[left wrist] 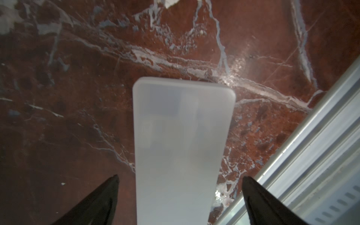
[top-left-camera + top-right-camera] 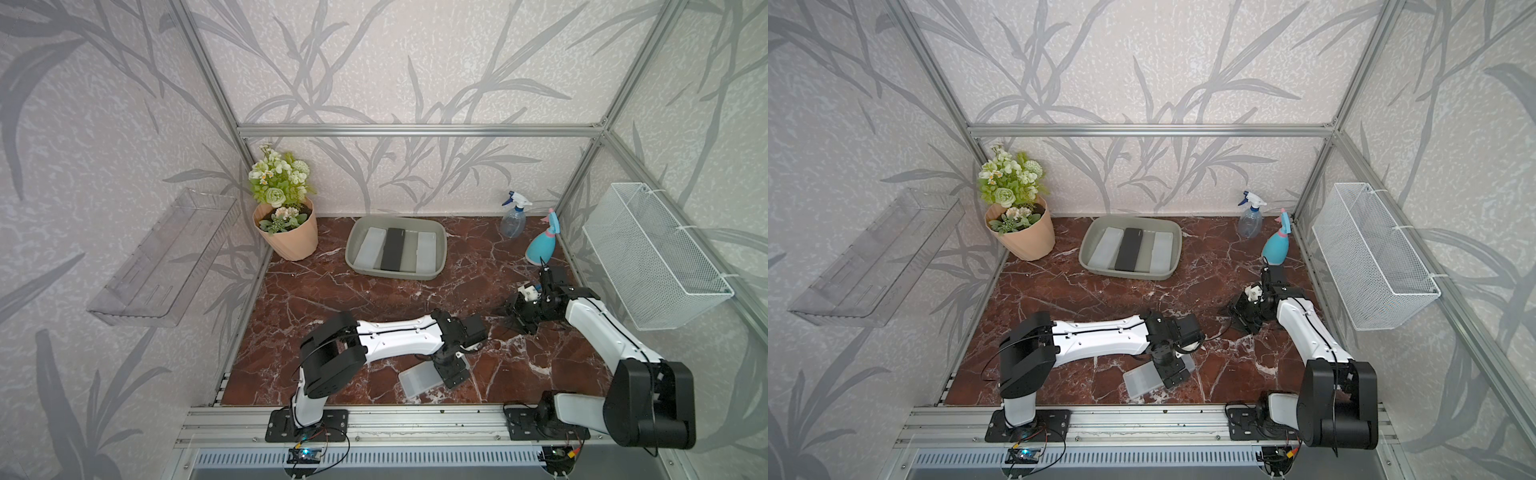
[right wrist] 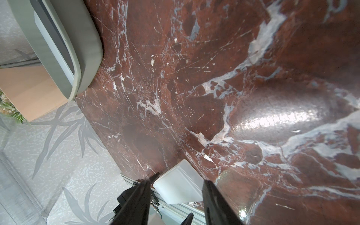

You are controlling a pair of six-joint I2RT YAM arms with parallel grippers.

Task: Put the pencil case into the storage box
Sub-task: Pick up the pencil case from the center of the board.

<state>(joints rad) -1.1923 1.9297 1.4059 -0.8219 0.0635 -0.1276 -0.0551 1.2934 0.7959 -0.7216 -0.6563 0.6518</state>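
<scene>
The storage box (image 2: 394, 275) at the back of the worktop (image 2: 332, 299) holds a black case (image 2: 392, 249) between two frosted cases (image 2: 368, 249). The pencil case (image 1: 183, 146) lies flat near the front rail (image 1: 311, 155), between my left jaws, which are released and not touching it. My right jaws stand half apart, grasping nothing. Bare marble lies between case and box.

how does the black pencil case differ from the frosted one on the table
The black pencil case is opaque; the frosted pencil case is translucent white. The black one lies in the storage box; the frosted one lies on the table. Both are flat rounded rectangles.
</scene>
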